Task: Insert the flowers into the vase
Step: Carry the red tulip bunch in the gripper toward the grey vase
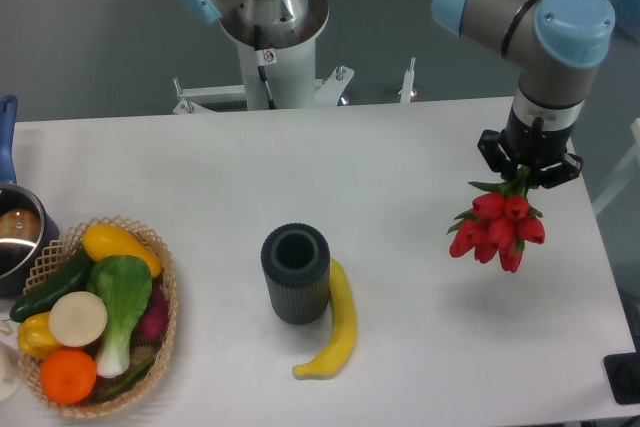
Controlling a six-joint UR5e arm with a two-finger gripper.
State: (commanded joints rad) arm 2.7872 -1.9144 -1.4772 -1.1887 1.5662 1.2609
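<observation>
The gripper [529,169] is hanging over the right part of the white table [400,157], its 2 fingers pinching the flowers [498,228] at the top of the bunch. The red tulip buds are dangling just below the fingers, pointing down and slightly left, clear of the tabletop, with a faint shadow lying beneath them. The vase [296,273] is standing upright near the middle of the table's front half, well apart from the gripper, to its left and nearer the camera, with its dark mouth facing up. A yellow banana [338,325] is lying just beside the vase on its right. A wicker basket [168,292] of vegetables is sitting at the left edge, next to a metal pot [18,237] with a blue handle.
</observation>
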